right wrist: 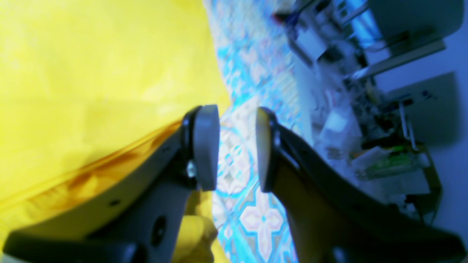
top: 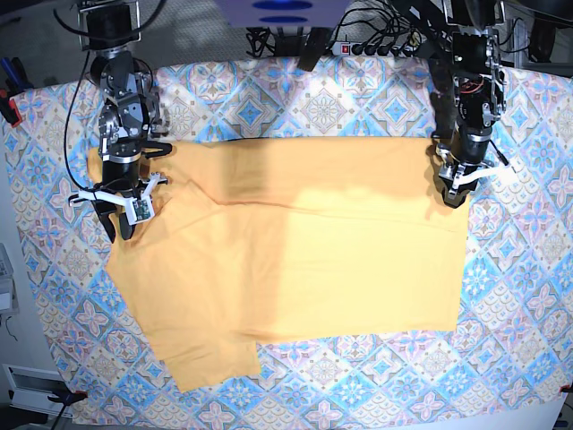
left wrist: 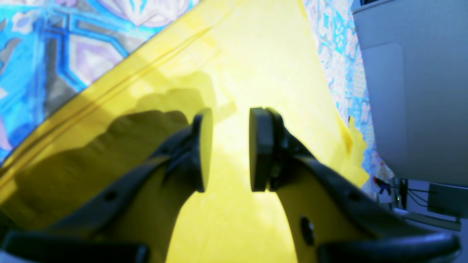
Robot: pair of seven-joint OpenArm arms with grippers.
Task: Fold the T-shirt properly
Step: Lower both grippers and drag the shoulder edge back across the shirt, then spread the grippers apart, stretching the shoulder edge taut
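Fabric fills the left wrist view: the thin yellow-orange cotton T-shirt point(left wrist: 256, 65) lies flat beneath the left gripper point(left wrist: 226, 149), whose black pads stand narrowly apart with nothing between them.

From the right wrist, the right gripper point(right wrist: 237, 148) hangs over the shirt's hemmed edge, jaws likewise parted and empty, the blue-and-pink patterned tablecloth point(right wrist: 256, 215) showing through the gap.

Overhead, the shirt point(top: 304, 260) is spread across the tablecloth point(top: 519, 313), one gripper at each of its far corners. Such cloth looks light, limp and prone to wrinkle or slide; pinching at hems or corners, both arms lifting together, should suit it best.
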